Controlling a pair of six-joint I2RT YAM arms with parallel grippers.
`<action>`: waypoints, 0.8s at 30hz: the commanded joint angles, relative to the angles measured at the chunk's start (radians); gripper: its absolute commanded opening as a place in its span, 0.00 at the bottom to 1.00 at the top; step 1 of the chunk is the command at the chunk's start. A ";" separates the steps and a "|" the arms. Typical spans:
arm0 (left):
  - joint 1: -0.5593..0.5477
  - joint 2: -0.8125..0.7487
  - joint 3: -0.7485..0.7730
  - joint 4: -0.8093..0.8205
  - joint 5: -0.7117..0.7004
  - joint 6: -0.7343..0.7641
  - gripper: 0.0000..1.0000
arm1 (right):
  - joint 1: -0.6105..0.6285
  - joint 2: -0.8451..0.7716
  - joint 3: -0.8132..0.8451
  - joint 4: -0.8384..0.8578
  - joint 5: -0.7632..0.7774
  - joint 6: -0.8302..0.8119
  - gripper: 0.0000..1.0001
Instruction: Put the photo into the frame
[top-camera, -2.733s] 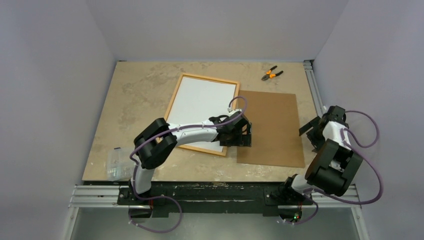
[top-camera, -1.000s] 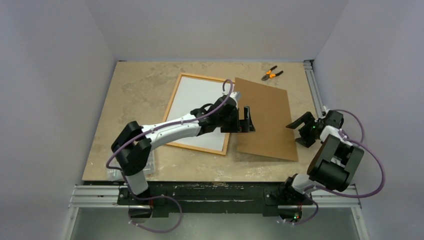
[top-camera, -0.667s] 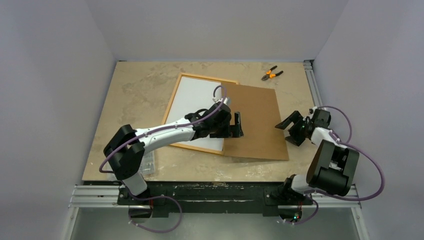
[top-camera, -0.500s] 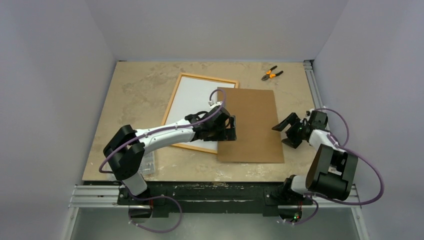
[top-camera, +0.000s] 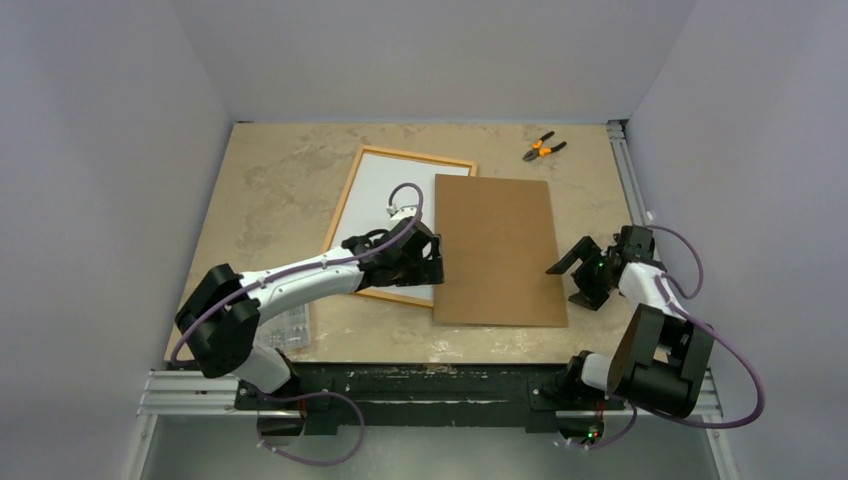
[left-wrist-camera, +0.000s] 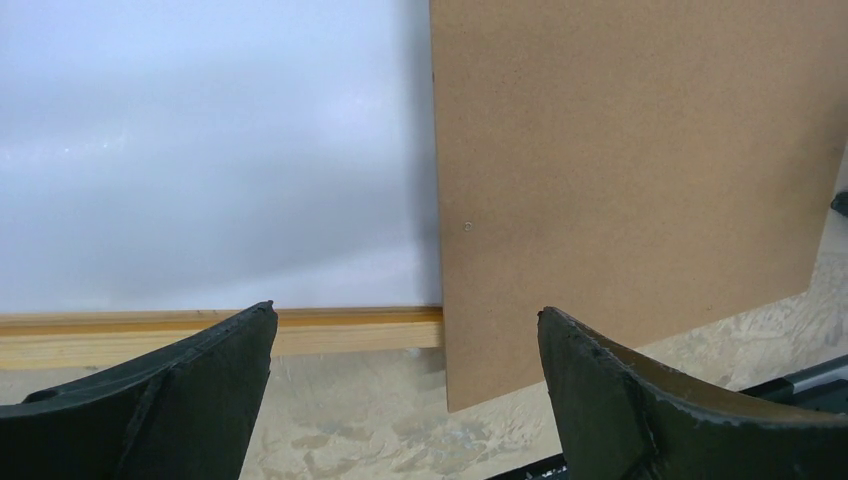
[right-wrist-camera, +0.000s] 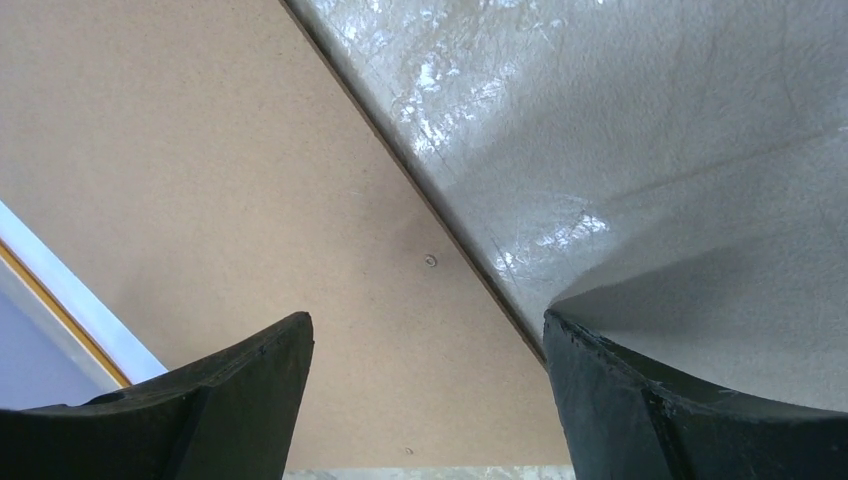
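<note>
Table: beige marble-look top, grey walls around.
Frame: orange-edged frame flat mid-table, white sheet inside, can't tell if it's the photo.
Board: brown board overlaps the frame's right edge.
Left gripper: fingers apart, over the frame's near right corner.
Right gripper: fingers apart, beside the board's right edge.
Pliers: back right, well apart.

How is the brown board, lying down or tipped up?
Lying down. The board rests on the table, its left edge over the frame; no corner looks raised.
</note>
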 joint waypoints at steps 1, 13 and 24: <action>0.041 -0.042 -0.053 0.153 0.102 0.029 1.00 | 0.004 -0.013 0.041 -0.060 0.065 -0.039 0.84; 0.215 -0.125 -0.373 0.736 0.485 -0.088 1.00 | 0.004 0.008 0.081 -0.066 0.075 -0.049 0.85; 0.286 -0.134 -0.416 0.857 0.556 -0.081 1.00 | 0.004 0.026 0.104 -0.062 0.084 -0.048 0.85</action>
